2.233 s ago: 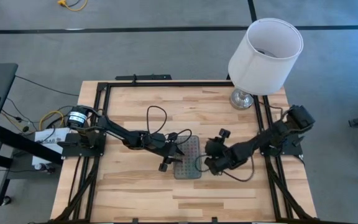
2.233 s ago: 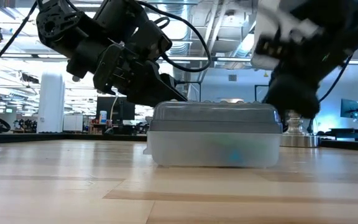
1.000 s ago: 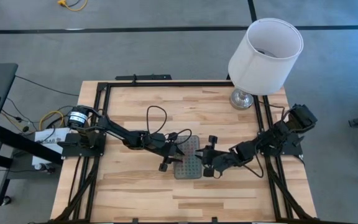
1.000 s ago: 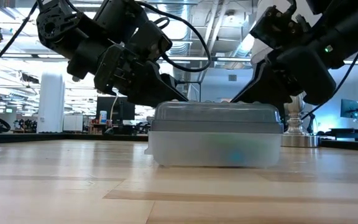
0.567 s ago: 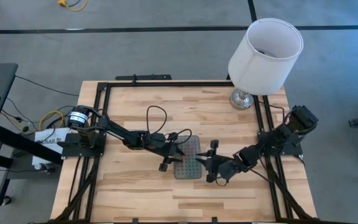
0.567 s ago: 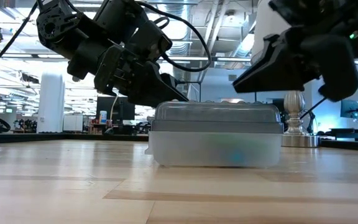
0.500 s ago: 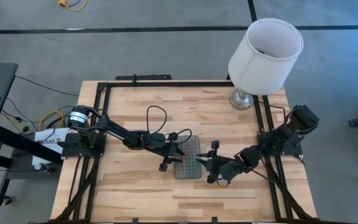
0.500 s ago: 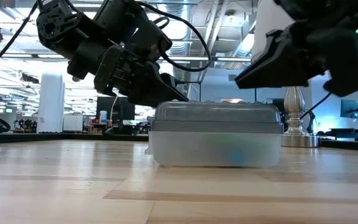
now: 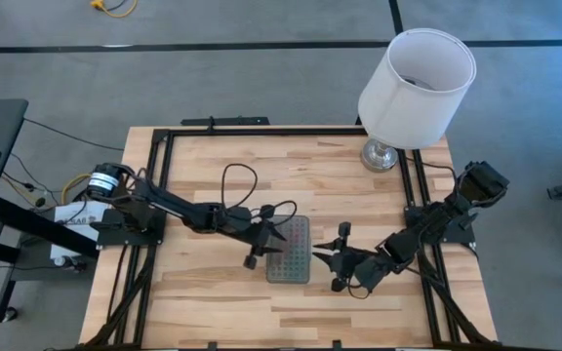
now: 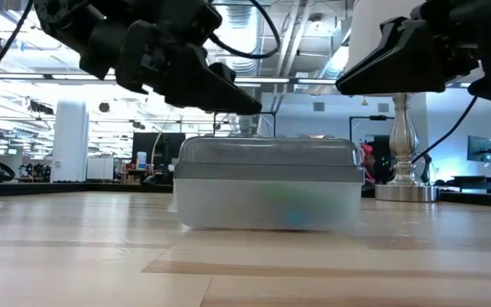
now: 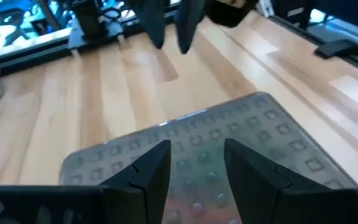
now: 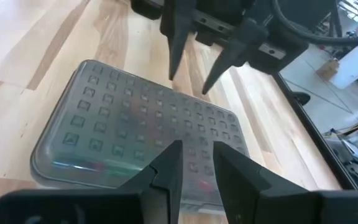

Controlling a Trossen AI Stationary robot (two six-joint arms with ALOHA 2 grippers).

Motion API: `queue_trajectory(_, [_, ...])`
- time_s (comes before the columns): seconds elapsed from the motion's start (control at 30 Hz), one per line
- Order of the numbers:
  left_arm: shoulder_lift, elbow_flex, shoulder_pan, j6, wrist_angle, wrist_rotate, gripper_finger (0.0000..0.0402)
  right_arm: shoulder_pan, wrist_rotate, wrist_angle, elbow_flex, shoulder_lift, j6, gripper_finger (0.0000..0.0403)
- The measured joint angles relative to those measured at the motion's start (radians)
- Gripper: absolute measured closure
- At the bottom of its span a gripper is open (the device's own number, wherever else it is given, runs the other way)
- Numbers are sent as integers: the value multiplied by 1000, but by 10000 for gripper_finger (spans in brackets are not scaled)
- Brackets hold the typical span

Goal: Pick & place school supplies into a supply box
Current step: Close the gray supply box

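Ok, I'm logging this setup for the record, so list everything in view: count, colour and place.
supply box: one, clear with closed grey dotted lid, table centre; coloured supplies dimly visible inside
table: one, light wood, black frame
lamp: one, white shade, silver base, far right corner
cables: several, yellow and black, left of the table
left gripper: one, black, open, above the box's left edge
right gripper: one, black, open, just right of the box
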Motion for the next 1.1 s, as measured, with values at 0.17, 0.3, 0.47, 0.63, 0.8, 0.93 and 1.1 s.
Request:
queue_trajectory(0.17, [-13, 1, 0, 0, 9, -46, 255, 0, 0, -10, 0, 0, 0, 317])
queue_trajectory(0.3, [-13, 1, 0, 0, -11, -98, 255, 0, 0, -62, 0, 0, 41, 317])
queue_trajectory(0.47, [-44, 4, 0, -66, -197, -190, 255, -31, -37, -192, 0, 0, 214, 317])
queue_trajectory(0.63, [-76, 3, -29, -131, -343, -225, 255, -78, -95, -211, -6, 23, 294, 317])
queue_trajectory(0.8, [-79, 3, -82, -134, -349, -245, 255, -128, -191, -127, -18, 81, 266, 317])
queue_trajectory(0.93, [-80, 3, -115, -134, -360, -300, 255, -161, -216, -120, -18, 94, 265, 317])
queue_trajectory(1.1, [-80, 3, -132, -183, -431, -317, 255, -169, -250, -101, -18, 94, 265, 317])
